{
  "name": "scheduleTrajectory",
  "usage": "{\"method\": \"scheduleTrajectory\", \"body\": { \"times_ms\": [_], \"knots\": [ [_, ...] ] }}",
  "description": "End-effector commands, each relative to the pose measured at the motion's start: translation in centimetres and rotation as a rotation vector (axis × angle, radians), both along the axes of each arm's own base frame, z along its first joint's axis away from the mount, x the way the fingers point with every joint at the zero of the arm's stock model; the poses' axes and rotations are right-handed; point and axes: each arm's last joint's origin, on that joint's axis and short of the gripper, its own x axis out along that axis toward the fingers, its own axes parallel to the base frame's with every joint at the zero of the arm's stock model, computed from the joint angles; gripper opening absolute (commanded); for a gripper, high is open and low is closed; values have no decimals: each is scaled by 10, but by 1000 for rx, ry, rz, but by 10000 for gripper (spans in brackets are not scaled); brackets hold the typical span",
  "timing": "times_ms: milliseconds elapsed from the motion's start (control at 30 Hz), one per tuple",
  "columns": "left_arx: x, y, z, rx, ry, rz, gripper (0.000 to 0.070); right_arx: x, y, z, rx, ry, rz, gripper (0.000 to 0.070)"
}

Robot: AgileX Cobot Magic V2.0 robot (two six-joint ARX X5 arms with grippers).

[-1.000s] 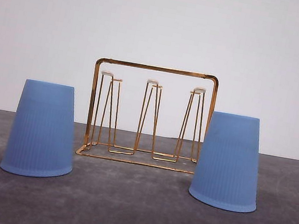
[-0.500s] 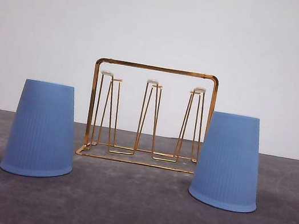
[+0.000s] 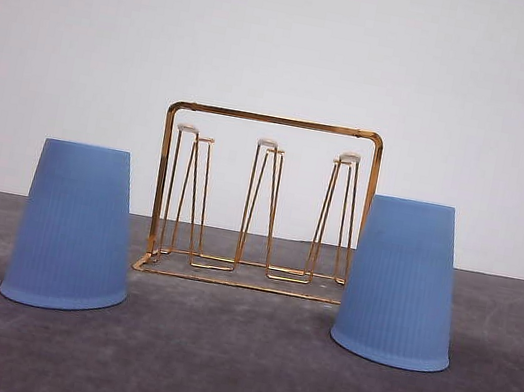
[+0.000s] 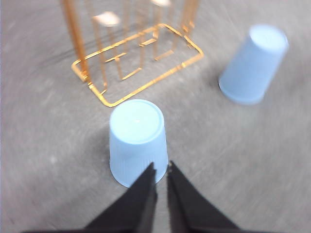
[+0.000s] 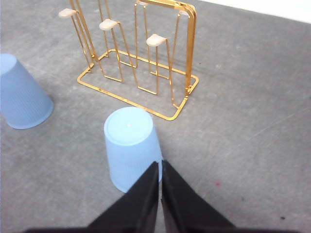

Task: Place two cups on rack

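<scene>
Something dark now edges into the front view's upper left; cups and rack (image 3: pixel 261 201) sit unmoved. Approach step: left gripper (image 4: pixel 159 171) and right gripper (image 5: pixel 160 166), both closed, must open over their cups.

Grey table (image 3: pixel 229 383) — cups (image 3: pixel 75 227), rack (image 3: pixel 261 201)

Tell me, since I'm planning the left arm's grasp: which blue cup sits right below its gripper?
The left cup, seen in the left wrist view just ahead of the left gripper; the right cup stands past the rack.
</scene>
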Motion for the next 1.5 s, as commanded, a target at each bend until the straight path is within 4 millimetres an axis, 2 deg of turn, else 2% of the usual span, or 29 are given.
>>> {"method": "scheduleTrajectory", "body": {
  "times_ms": [0,33,67,100,133,300,433,667,833,933,1233,1467],
  "knots": [
    [0,-1,6,36,-61,-44,180,0,0,5,-24,-39,10,136],
    [0,-1,7,34,-61,-43,271,0,0,5,-28,-41,0,234],
    [0,-1,7,26,-58,-37,394,0,0,5,-32,-42,-10,346],
    [1,-1,7,14,-52,-29,489,1,-1,5,-35,-43,-20,431],
    [1,-1,7,-2,-44,-17,550,1,-1,5,-37,-43,-32,484],
    [3,-2,8,-61,-9,26,557,1,-1,5,-34,-46,-35,489],
    [12,-5,6,-100,38,75,557,1,-1,6,-27,-56,-35,489],
    [50,-19,-10,-72,77,114,558,2,0,10,-14,-90,-35,489],
    [81,-32,-27,-60,98,112,559,3,0,12,-2,-109,-38,489],
    [92,-41,-39,-49,124,96,559,3,0,12,-2,-109,-38,489],
    [106,-63,-72,11,243,40,559,3,0,12,-3,-109,-41,488],
    [114,-69,-91,49,301,43,556,3,0,12,-3,-109,-41,488]
  ]
}}
